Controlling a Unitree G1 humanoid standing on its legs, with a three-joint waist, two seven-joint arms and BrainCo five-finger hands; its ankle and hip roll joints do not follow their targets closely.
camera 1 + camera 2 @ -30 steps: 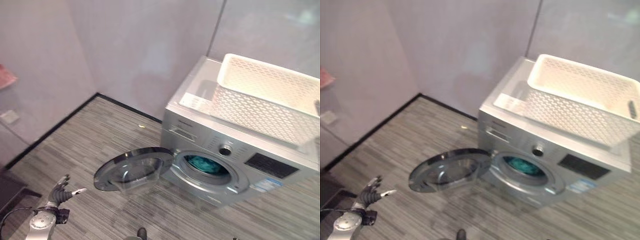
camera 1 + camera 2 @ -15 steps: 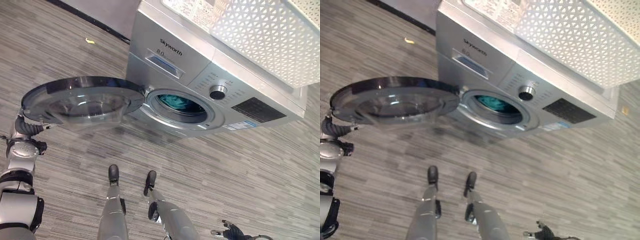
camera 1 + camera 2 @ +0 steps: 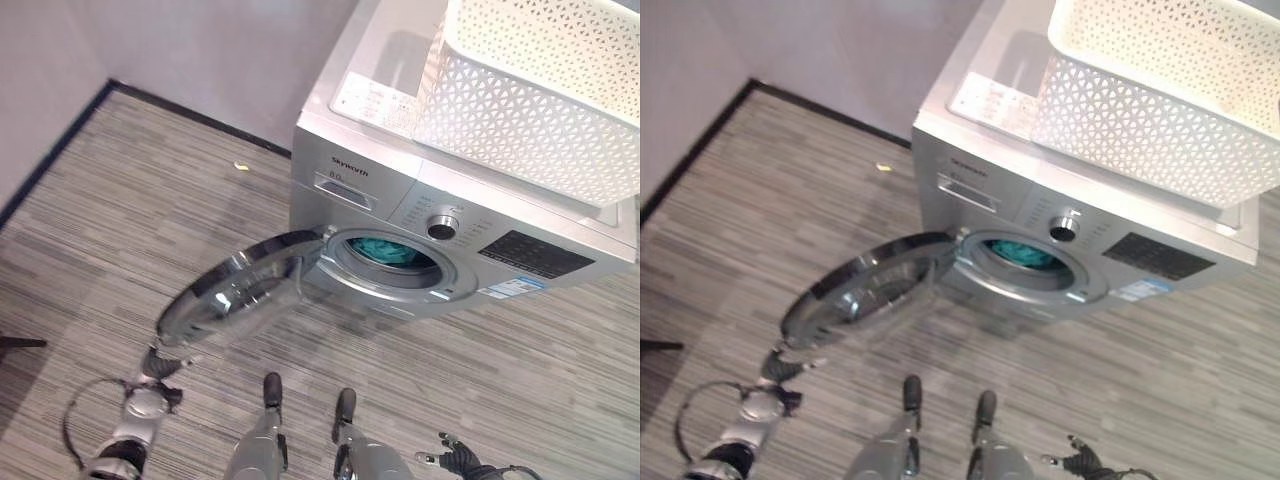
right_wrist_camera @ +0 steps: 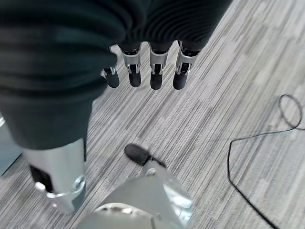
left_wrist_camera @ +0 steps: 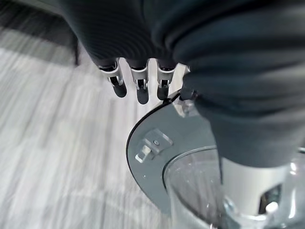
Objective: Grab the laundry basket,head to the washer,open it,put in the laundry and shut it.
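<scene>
The silver washer (image 3: 352, 186) stands against the wall with its round glass door (image 3: 240, 290) swung open toward me. Teal laundry (image 3: 385, 250) lies inside the drum. On top of the washer rests the white lattice laundry basket (image 3: 530, 110). My left hand (image 3: 158, 365) is low at the door's outer rim; in its wrist view the fingers (image 5: 138, 88) are straight, their tips by the edge of the door (image 5: 152, 157). Low on my right side, my right hand (image 3: 455, 462) hangs over the floor with relaxed fingers (image 4: 152, 71) and nothing in it.
Grey striped floor spreads in front of the washer. A wall with a black skirting (image 3: 190, 110) runs behind and to the left. A small yellow scrap (image 3: 241, 165) lies on the floor near the washer's left corner.
The camera has shifted a lot between pictures. A second ago my left hand was apart from the door; now it sits at the door's outer rim. The basket stays on the washer.
</scene>
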